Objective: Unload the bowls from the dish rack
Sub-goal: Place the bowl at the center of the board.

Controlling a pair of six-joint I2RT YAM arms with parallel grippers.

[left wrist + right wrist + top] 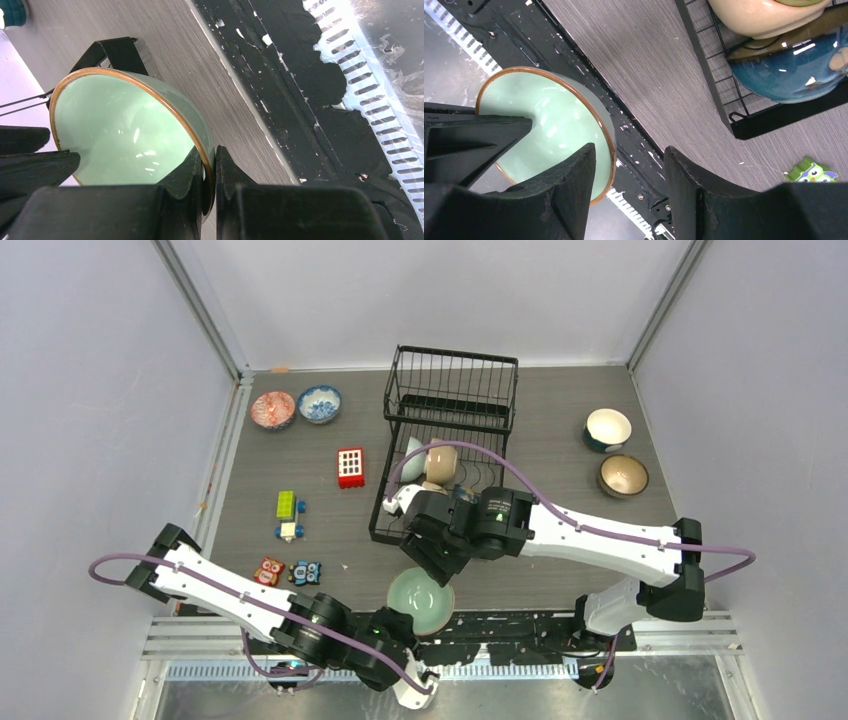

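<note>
A pale green bowl (420, 600) (120, 130) (544, 125) with a brown rim hangs tilted over the table's front edge. My left gripper (402, 620) (210, 160) is shut on its rim, one finger inside and one outside. My right gripper (432, 568) (630, 149) is open and straddles the opposite rim, with a wide gap to its outer finger. The black wire dish rack (455, 355) (709, 75) stands behind. It holds a cream bowl (440, 462) (759, 17), a dark blue bowl (465, 495) (784, 75) and a pale bowl (412, 455).
A red patterned bowl (272, 410) and a blue-and-white bowl (320, 403) sit at the back left. A cream bowl (608, 428) and a brown bowl (623, 475) sit at the right. A red block (350, 467), toy blocks (288, 505) and owl figures (268, 570) (811, 172) lie left of the rack.
</note>
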